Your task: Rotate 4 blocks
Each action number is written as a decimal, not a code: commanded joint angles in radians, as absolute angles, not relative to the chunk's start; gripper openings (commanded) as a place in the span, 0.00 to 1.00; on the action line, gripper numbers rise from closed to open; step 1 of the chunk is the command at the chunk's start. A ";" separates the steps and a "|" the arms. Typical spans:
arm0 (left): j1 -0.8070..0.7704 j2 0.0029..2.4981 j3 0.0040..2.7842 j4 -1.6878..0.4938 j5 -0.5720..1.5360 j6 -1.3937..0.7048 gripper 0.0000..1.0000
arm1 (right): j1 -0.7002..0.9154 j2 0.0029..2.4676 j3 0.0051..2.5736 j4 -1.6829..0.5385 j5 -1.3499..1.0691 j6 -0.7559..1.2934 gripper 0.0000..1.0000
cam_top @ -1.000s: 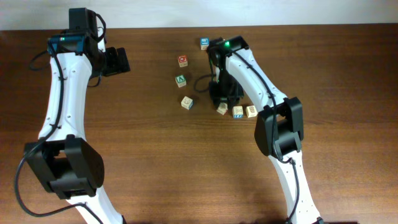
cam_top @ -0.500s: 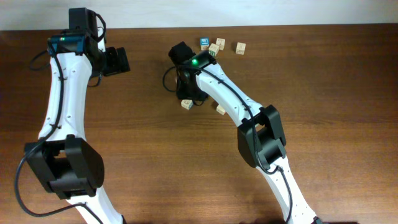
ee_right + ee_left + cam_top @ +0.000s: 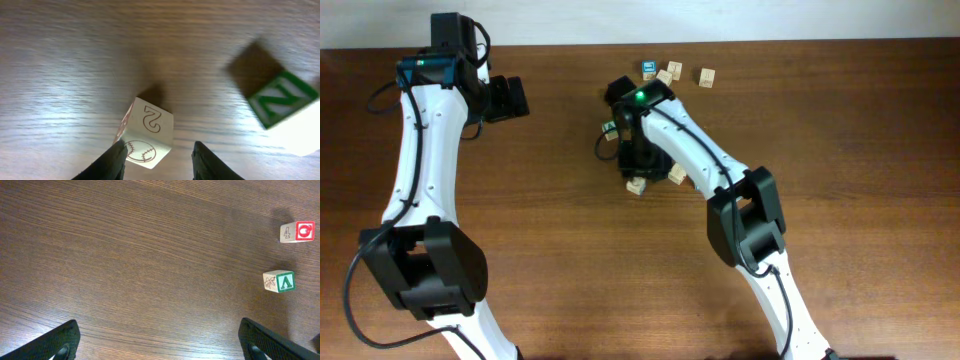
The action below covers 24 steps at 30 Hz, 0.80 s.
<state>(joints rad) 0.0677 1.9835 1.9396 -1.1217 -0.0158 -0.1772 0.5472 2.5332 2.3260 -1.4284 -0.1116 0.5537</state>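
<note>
right hand [image 3: 157, 152]: released, its two fingers part-open on either side of the 2-and-baseball block [image 3: 146, 134]. the finger [image 3: 114, 159] at 7 o'clock of the block is at the block's lower corner; touching or just short, cannot tell. the other finger stands clear, with a gap of bare wood showing. the block sits on the worktop [image 3: 60, 60], 2 face up, with a reddish print on its side face. its shadow falls at 12 o'clock.

overhead: right hand [image 3: 640, 158] is near mid-worktop, with the 2-and-baseball block [image 3: 637, 185] just at its 6 o'clock. a second pale block [image 3: 676, 174] lies at 4 o'clock of the hand, beside the arm. the far group of blocks [image 3: 676, 70] lies near the far edge at 12 to 1 o'clock. one of them has a blue face and one sits apart at 3 o'clock of the rest.

the green v cube [image 3: 608, 128] is at 10 o'clock of the right hand, beside the arm. it is blurred in the right wrist view.

left hand [image 3: 160, 340]: released, fingers spread wide, nothing between them, over bare wood. in its view the red ring cube [image 3: 297, 231] is at 2 o'clock. the green v cube [image 3: 279, 281] is at 3 o'clock, apart from it.
</note>
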 commanded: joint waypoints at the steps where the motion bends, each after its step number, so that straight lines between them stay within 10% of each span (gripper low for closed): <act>1: 0.071 1.986 1.963 -1.124 -0.027 -0.186 0.99 | 0.471 2.557 2.294 -1.480 -0.075 0.458 0.43; 10: 0.071 1.986 1.963 -1.123 -0.026 -0.186 0.99 | 0.430 2.557 2.307 -1.431 -0.002 0.187 0.44; 24: 0.071 1.986 1.963 -1.127 -0.023 -0.186 0.99 | 0.352 2.567 2.427 -1.365 0.038 0.455 0.30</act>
<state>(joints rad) 0.0677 1.9835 1.9396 -1.1225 -0.0158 -0.1772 0.3466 2.5484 2.4409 -1.3609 0.0231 0.4206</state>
